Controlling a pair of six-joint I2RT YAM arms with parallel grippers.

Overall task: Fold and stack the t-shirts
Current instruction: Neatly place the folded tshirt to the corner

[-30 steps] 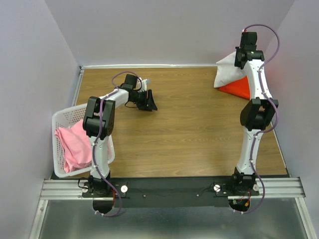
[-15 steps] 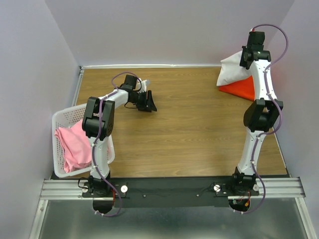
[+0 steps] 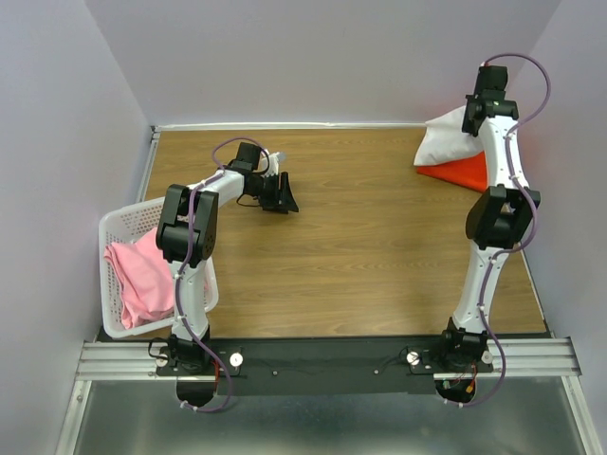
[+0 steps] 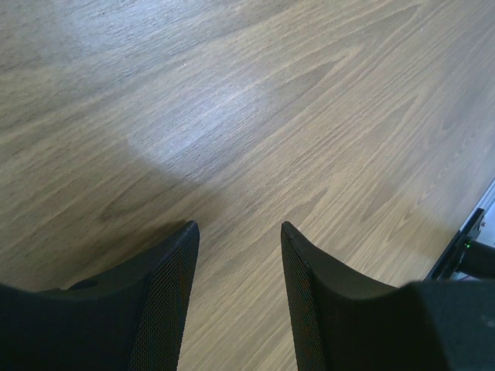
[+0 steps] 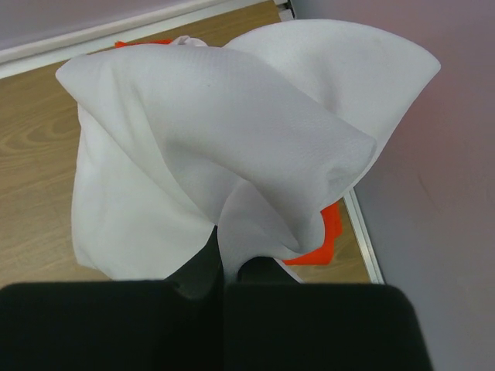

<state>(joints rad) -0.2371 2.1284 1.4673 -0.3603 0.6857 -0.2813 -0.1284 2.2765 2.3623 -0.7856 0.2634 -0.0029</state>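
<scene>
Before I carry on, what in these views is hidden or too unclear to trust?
- Orange shirt: top and right wrist views, mostly covered by the white shirt; its fold cannot be judged.
- Right gripper: fingertips buried in white cloth in the wrist view; depth of grip unclear.
- Pink shirt: top view, left arm and basket wall hide part; anything beneath unseen.

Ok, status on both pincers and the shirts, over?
Right pincer shut on white t-shirt, hanging over orange-red t-shirt at far right corner. Left pincer open, empty, over table. Pink t-shirt in basket. Nothing blocking.
</scene>
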